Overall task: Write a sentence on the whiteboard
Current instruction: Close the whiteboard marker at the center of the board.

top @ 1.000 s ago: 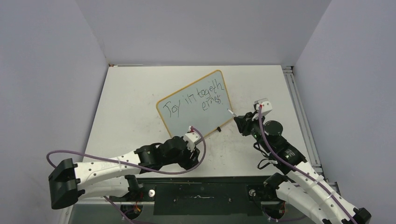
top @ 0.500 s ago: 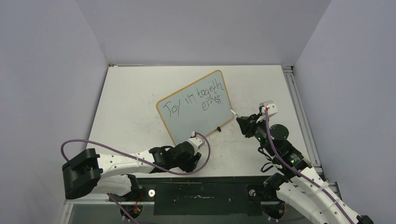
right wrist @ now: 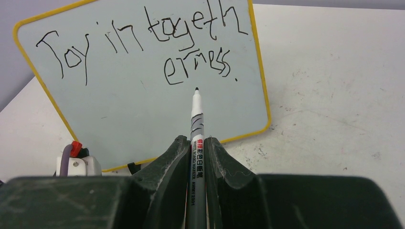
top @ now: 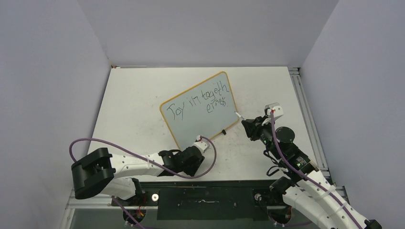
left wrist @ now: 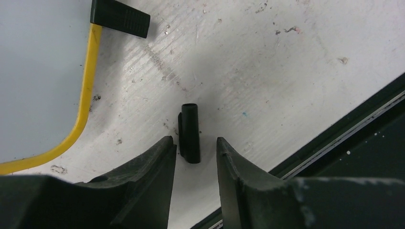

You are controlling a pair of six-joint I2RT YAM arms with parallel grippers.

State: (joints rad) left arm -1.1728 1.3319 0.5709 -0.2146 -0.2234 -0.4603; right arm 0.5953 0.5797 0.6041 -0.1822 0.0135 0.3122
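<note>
- The whiteboard (top: 199,112) lies mid-tabletop (top: 133,109), skewed so that its far right corner points to about 1 o'clock.
- The sentence (right wrist: 143,43) runs across the board's far half in two black lines, "Joy in togeth" above "erness".
- The right pincer (right wrist: 196,141) sits off the board's near right corner, at about 4 o'clock from its middle. It is closed tight on a marker (right wrist: 196,114).
- The marker's bare tip points toward 12 o'clock in the right wrist view, just below "erness" – whether it touches the board I cannot tell.
- The left pincer (left wrist: 194,144) is low at the board's 6 o'clock, its fingers parted and gripping nothing.
- A small black cap (left wrist: 189,129) lies flat on the tabletop, its near end between those fingertips.
- A black clip foot (left wrist: 120,18) on the yellow frame shows at 11 o'clock from the cap.
</note>
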